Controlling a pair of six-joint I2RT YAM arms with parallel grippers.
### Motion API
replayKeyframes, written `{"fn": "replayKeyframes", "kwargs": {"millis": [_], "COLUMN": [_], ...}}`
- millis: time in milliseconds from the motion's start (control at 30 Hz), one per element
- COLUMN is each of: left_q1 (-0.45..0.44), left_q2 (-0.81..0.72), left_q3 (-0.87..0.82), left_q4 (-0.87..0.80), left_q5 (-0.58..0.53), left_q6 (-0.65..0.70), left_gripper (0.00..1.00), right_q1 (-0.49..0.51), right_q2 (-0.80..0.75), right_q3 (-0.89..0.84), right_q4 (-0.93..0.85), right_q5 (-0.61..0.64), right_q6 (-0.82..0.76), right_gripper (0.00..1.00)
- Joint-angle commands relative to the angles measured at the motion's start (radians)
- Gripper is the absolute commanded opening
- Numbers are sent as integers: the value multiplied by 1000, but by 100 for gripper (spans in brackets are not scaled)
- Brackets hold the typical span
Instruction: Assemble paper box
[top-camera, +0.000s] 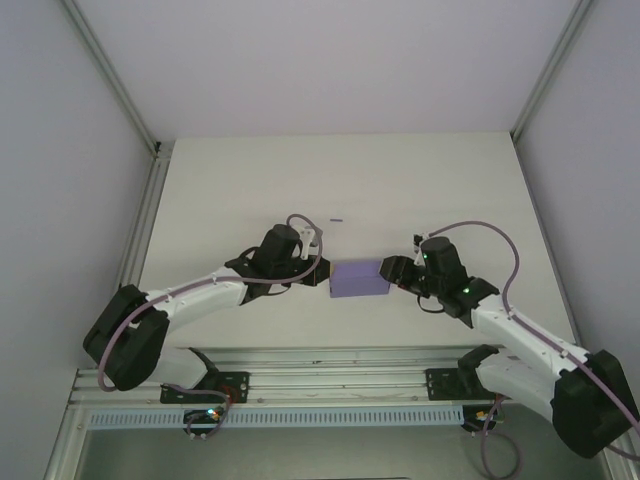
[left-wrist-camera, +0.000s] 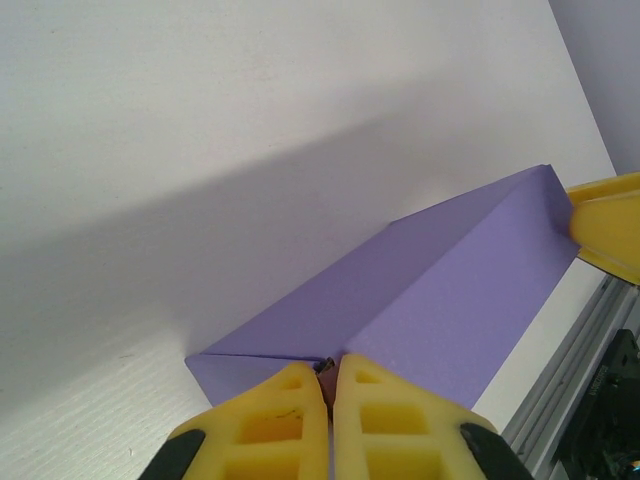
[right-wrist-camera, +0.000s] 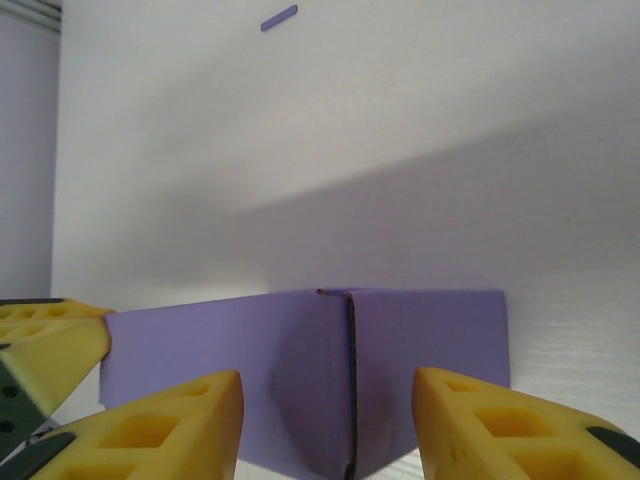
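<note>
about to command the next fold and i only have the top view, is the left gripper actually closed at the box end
Observer: From the left wrist camera, the left gripper has its fingers pressed together at the end of the paper box; whether card sits between them I cannot tell.
Operator: and the right one
Observer: The right gripper is open, its fingers either side of the box's other end, not clamping it.
Operator: that end closed up
Observer: A dark seam runs down that end face.
</note>
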Motion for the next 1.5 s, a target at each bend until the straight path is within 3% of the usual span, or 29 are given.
{"fn": "replayKeyframes", "kwargs": {"millis": [0, 100, 300, 500, 600, 733, 800, 867, 967, 1100, 1200, 1233, 1267, 1333, 1367, 1467], "left_q1": [-21, -21, -21, -22, -21, -22, -23, -20, -11, 7, 27, 38, 53, 86, 109, 198], "left_q2": [117, 115, 116, 120, 125, 99, 68, 44, 23, 5, -14, -18, -24, -47, -66, -130], "left_q3": [-110, -109, -113, -122, -118, -65, -14, 45, 156, 289, 347, 363, 379, 389, 388, 364], "left_q4": [-435, -438, -441, -430, -427, -447, -460, -478, -517, -578, -589, -595, -605, -618, -624, -666], "left_q5": [-94, -98, -113, -130, -126, -126, -134, -143, -146, -137, -148, -142, -133, -118, -122, -227], "left_q6": [51, 49, 51, 57, 62, 67, 80, 108, 157, 194, 213, 216, 220, 216, 220, 214], "left_gripper": [0, 0, 0, 0, 0, 2, 19, 42, 48, 64, 83, 93, 100, 100, 100, 100], "right_q1": [-50, -76, -99, -99, -99, -99, -99, -99, -99, -99, -99, -99, -99, -99, -97, -79], "right_q2": [-31, -22, 4, -62, -96, -142, -142, -118, -64, -18, -9, -6, -2, 13, 26, 75], "right_q3": [-33, -51, -118, -229, -249, -209, -153, -94, 14, 97, 133, 146, 166, 222, 267, 388], "right_q4": [27, 56, 100, 131, 104, 47, 8, -14, -92, -124, -115, -116, -116, -126, -153, -242], "right_q5": [-80, -114, -123, -112, -101, -100, -104, -130, -148, -148, -137, -138, -156, -243, -305, -438], "right_q6": [11, 23, 64, 126, 121, 84, 49, 12, -53, -83, -94, -108, -147, -305, -424, -819], "right_gripper": [48, 45, 19, 10, 10, 16, 25, 31, 37, 43, 45, 52, 59, 75, 100, 100]}}
